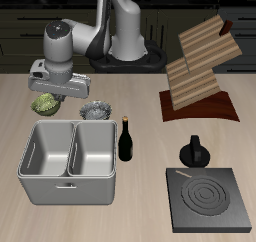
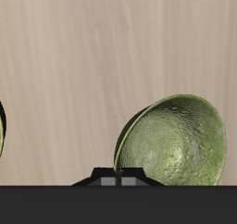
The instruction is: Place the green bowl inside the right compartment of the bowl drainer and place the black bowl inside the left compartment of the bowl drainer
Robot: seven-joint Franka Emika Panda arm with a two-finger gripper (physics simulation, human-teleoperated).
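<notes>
The robot's hand (image 1: 55, 89) hovered just above the green bowl (image 1: 44, 104) on the counter (image 1: 140, 96), behind the bowl drainer (image 1: 68, 162); its fingers were pinching. The black bowl (image 1: 95, 110) sat beside it, near a dark bottle (image 1: 127, 139).

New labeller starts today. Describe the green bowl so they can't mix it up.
Find the bowl drainer, the grey double basin near the table's front edge. Two small bowls sit just behind it. The green bowl is the mottled olive one under the gripper; the black bowl beside it is speckled silvery grey.
</notes>
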